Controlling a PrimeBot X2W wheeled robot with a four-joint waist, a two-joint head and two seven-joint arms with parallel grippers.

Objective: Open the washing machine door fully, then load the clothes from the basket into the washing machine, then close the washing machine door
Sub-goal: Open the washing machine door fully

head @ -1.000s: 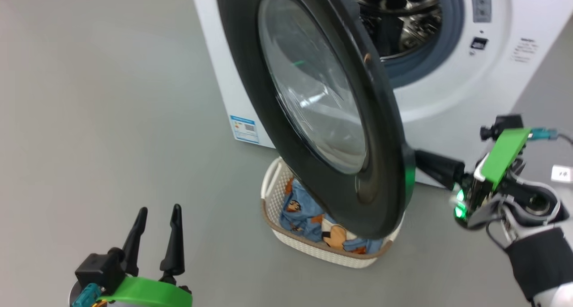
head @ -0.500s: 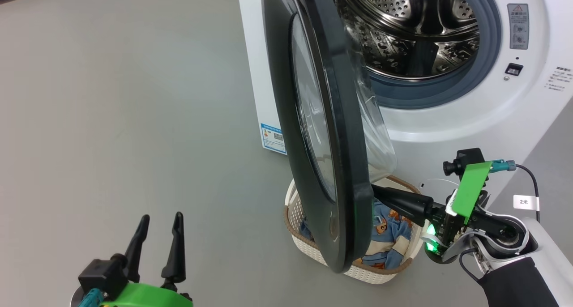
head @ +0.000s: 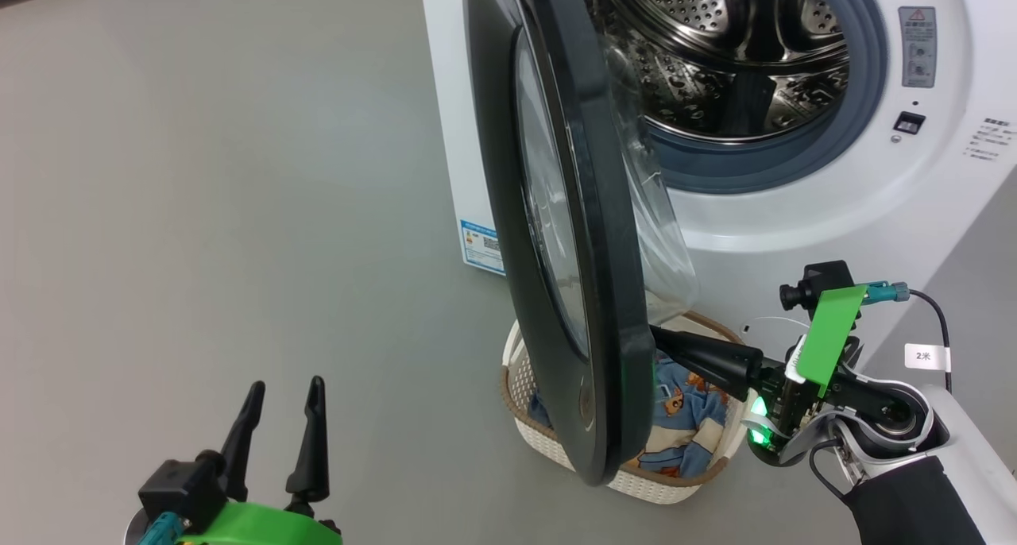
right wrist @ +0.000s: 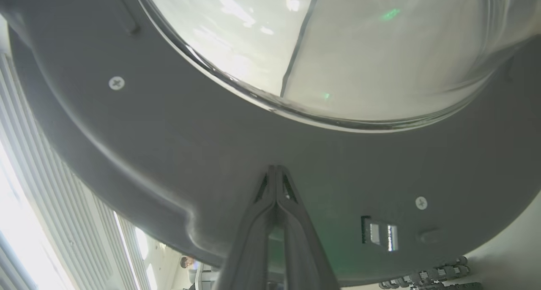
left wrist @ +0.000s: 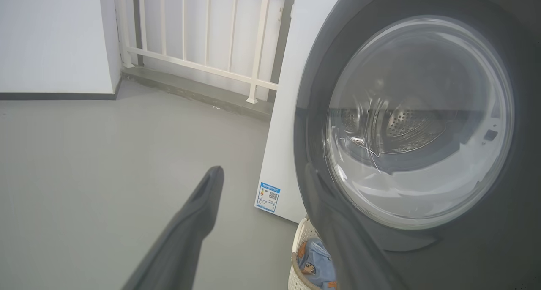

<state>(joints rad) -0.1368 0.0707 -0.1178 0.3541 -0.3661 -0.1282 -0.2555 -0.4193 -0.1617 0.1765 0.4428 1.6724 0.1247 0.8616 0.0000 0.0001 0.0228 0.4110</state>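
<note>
The white washing machine [head: 794,211] stands at the upper right, its steel drum [head: 715,52] exposed. The glossy black washing machine door [head: 604,251] hangs partly open, seen edge-on. My right gripper [head: 659,340] is shut, its tips pressed against the door's dark grey inner face [right wrist: 169,154] just below the glass bowl [right wrist: 338,49]; my right gripper [right wrist: 275,168] holds nothing. Under the door sits the cream basket [head: 659,485] with the light blue clothes [head: 683,406]. My left gripper [head: 282,390] stands open at the lower left, empty, facing the door's outer side [left wrist: 418,121].
Grey floor [head: 199,211] spreads to the left of the machine. A blue label sticker [head: 481,247] marks the machine's front panel. A white railing [left wrist: 203,36] and a white wall [left wrist: 50,36] lie beyond. A tagged cable [head: 926,356] trails from my right wrist.
The camera has shifted. The door has swung further open, from slanted to edge-on, with my shut right gripper now against its inner face over the basket. My left gripper has stayed put.
</note>
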